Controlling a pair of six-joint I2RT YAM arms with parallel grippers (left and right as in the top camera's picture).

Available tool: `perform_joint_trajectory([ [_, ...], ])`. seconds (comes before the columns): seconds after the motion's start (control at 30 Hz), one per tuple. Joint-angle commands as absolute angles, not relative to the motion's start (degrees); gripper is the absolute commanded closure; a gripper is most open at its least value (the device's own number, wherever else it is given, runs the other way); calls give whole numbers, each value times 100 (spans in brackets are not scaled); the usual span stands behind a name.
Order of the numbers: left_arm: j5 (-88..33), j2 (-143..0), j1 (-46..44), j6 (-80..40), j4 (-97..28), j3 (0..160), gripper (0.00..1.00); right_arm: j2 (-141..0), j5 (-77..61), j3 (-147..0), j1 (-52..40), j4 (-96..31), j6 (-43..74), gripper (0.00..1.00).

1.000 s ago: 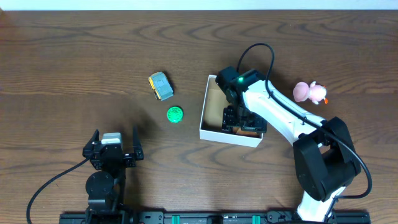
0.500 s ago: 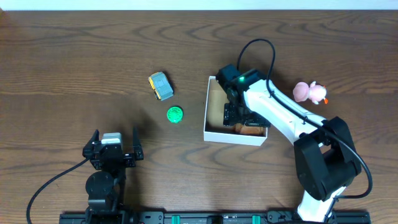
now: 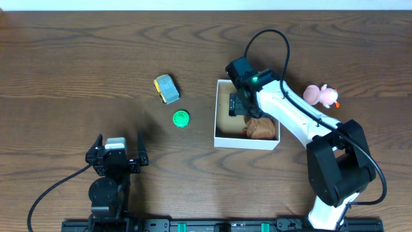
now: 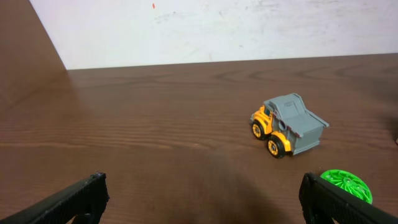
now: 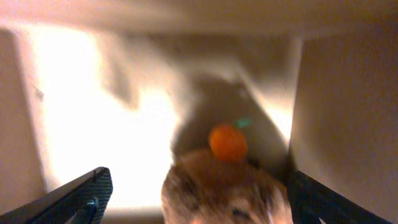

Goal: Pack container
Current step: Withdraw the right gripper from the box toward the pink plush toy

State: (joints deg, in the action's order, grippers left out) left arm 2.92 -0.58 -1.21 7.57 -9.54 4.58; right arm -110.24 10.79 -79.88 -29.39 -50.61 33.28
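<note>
1. Table (image 3: 77,58): dark wood grain. A white wall (image 4: 217,28) was seen behind its far edge in the left wrist view. All change over the last second was confined to the robot's right half.
2. Container (image 3: 244,143): found right of centre, nudged a little further right than a second before. It was upright, with the brown inside showing.
3. Right gripper (image 3: 238,103): drawn back from over the box's near part to its far-left part. The jaws were recorded spread wide, with nothing held between them.
4. Left gripper (image 3: 118,154): parked near the front edge, unmoved, jaws apart and empty.
5. Brown furry toy (image 3: 261,127): now uncovered, lying in the near-right corner of the container against its wall. An orange knob (image 5: 227,143) on it was seen in the right wrist view. It was judged released, so one item was counted as packed.
6. Left outside: a pink toy (image 3: 320,95) was noted right of the box, and a dump truck (image 3: 166,89) and green disc (image 3: 181,118) to its left, apart from it. Packing was judged unfinished.
</note>
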Motion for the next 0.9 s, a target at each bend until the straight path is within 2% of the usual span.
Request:
perform_joint_trajectory([
  [0.0,198,-23,-93,812,-998,294,2,-11111,1155,-8003,-2921,-4818,2928,11],
  [0.17,198,-23,-93,812,-998,294,2,-11111,1157,-8536,-2921,-4884,2711,15],
  [0.37,198,-23,-93,812,-998,294,2,-11111,1269,-9662,-2915,-5813,2714,16],
  [0.57,198,-23,-93,812,-998,294,2,-11111,2536,-11039,-2805,-6934,3020,16],
  [0.73,198,-23,-93,812,-998,294,2,-11111,2917,-11762,-2270,-7846,3662,16],
  [0.87,198,-23,-93,812,-998,294,2,-11113,2908,-11826,-1542,-8224,4145,13],
])
